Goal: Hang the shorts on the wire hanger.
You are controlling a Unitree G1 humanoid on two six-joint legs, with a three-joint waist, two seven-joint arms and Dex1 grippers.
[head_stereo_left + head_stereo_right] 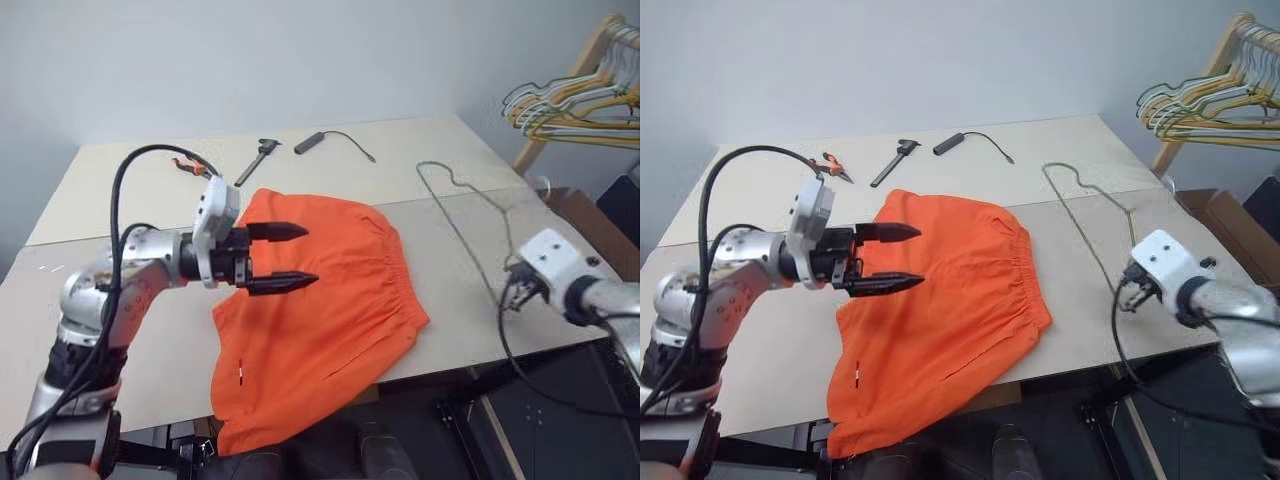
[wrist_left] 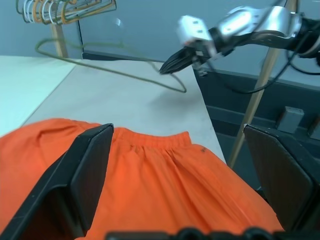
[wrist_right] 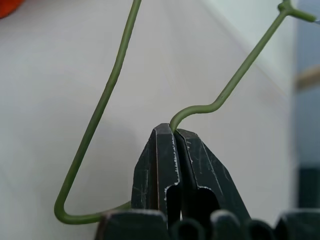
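Right claw is pinched tight on the wire hanger, fingers pressed together on a bend in the wire near one corner of the triangle. I'm holding that corner up near the table's right front edge, and the hanger's long side runs away from me toward the far side, hook out to the right.

Left claw has its fingers spread wide with nothing in them, hovering well above the shorts and pointing across toward the right arm. The shorts lie flat in the middle of the table, waistband on the side facing the hanger, one leg drooping over the front edge.

So here's the geometry I care about: the hanger sits well to the right of the shorts, with bare table between them. Its long side runs roughly alongside the waistband. The left claw is the nearer one to the fabric, but I reckon it should take the other end of the hanger as the right claw brings it over.
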